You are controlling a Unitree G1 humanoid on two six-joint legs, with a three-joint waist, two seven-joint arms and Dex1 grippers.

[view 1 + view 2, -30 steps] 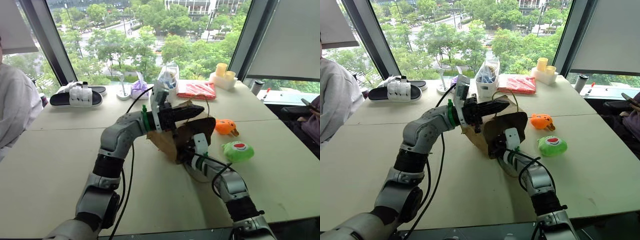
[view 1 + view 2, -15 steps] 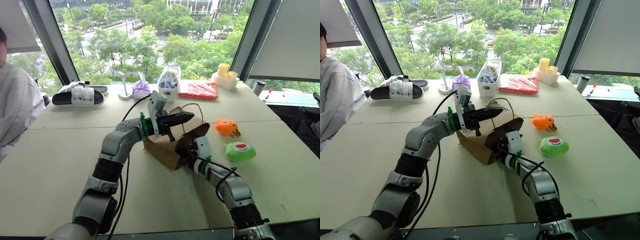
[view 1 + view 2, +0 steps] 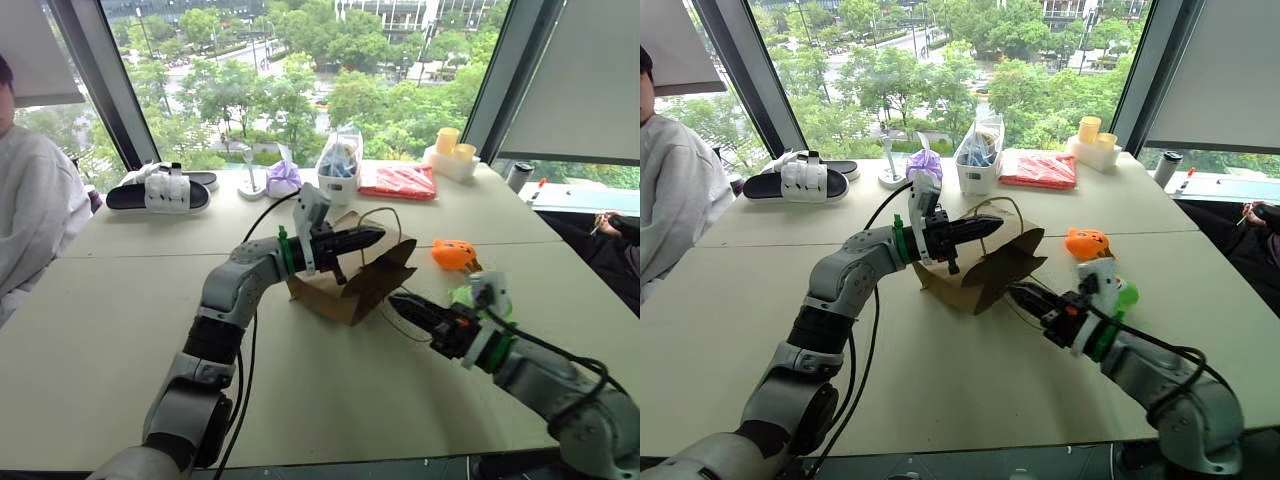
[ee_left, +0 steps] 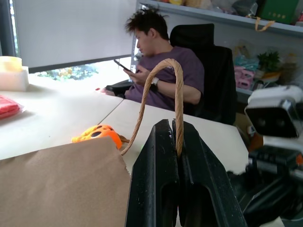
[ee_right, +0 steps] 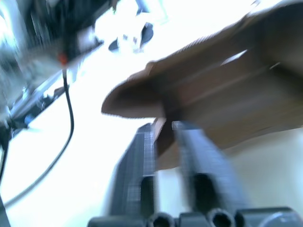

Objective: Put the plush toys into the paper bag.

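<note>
Left gripper [image 4: 176, 137] is clenched on the paper bag's [image 3: 345, 285] cord handle [image 4: 161, 87], bag at frame centre. Right gripper [image 3: 400, 303] sits just right of the bag, fingers slightly parted, holding nothing. Orange plush [image 3: 453, 254] and green plush [image 3: 1123, 295] (partly hidden) lie on the table [image 3: 120, 330], centre-right.

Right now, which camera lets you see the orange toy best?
The right eye view: the orange plush toy sits whole on the table, nothing covering it. The left eye view shows it just as whole. The left wrist view shows it partly hidden behind the paper bag. I cannot find it in the blurry right wrist view.
</note>
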